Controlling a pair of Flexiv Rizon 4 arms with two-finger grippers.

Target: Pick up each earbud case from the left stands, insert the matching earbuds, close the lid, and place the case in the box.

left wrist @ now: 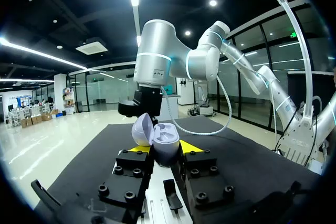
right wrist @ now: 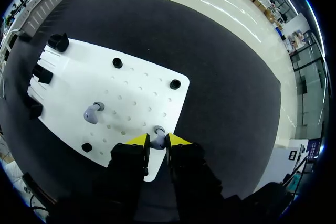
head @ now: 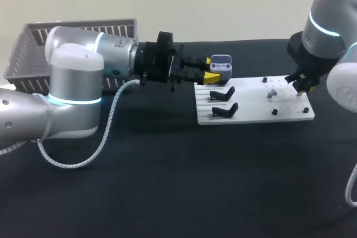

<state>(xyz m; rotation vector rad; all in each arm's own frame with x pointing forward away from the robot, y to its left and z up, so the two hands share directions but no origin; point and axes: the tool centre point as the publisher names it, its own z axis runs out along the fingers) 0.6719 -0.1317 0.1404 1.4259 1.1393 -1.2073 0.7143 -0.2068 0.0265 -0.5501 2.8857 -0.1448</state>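
With my left gripper (left wrist: 164, 150) clamping the open case (left wrist: 169, 136), I'd lift the earbud (right wrist: 159, 138) pinched in my right gripper (right wrist: 158, 142) straight up (slowly, it looks small and slippery).

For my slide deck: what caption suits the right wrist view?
Yellow-tipped right gripper pinches a pale lavender earbud on the white perforated board, a second earbud lying nearby.

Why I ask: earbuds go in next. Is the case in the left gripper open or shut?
Open: the case, in the left gripper, has its lid swung back, inside showing.
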